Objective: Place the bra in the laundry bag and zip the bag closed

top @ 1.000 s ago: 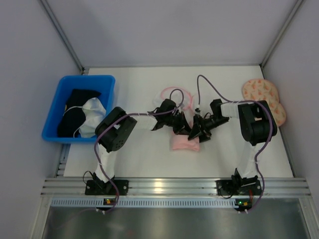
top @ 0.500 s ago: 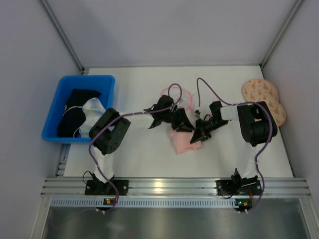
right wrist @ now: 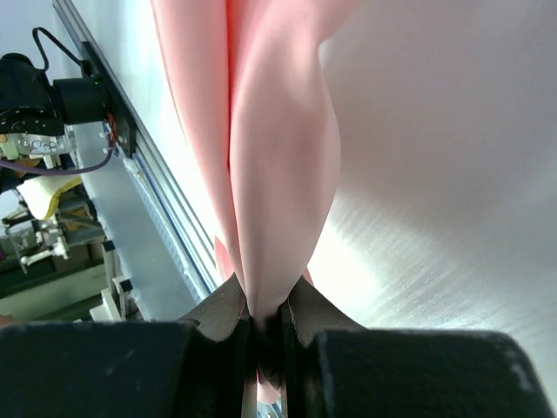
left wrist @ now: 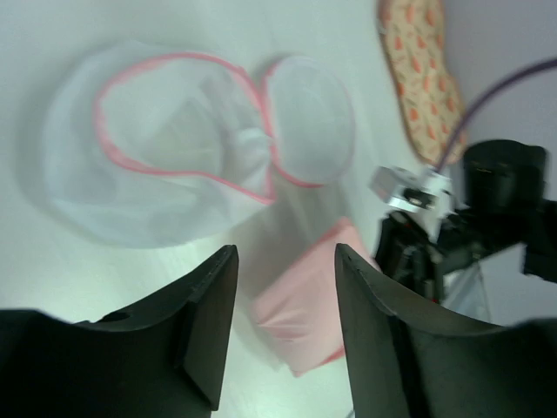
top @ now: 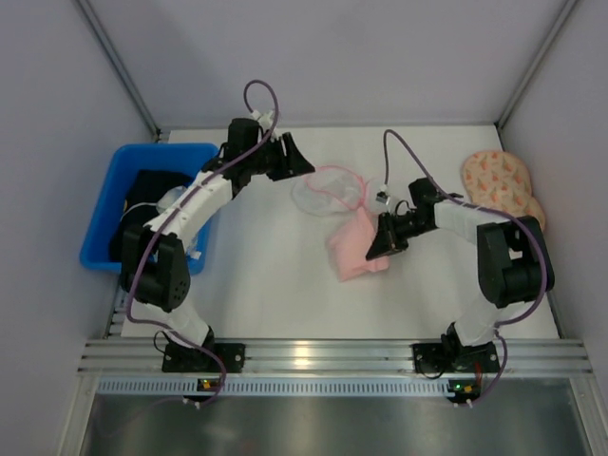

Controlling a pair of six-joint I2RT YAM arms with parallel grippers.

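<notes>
Left hand (top: 302, 163), open, withdrew between bin (top: 166, 149) and laundry bag (top: 323, 190); right hand (top: 376, 251) pinches bra (top: 353, 252).

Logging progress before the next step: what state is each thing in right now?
bra: outside the bag, pinched at one fold
laundry bag: unzipped, flap open
left gripper: open, empty
right gripper: shut on the bra
blue bin: holds garments

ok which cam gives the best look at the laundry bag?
Left wrist: the laundry bag lies close below, unzipped, with the pink edging and round flap both clear. Top external shows it small, beside the bra, with the mesh hardly readable. Right wrist shows none of it, only pink bra fabric.
</notes>
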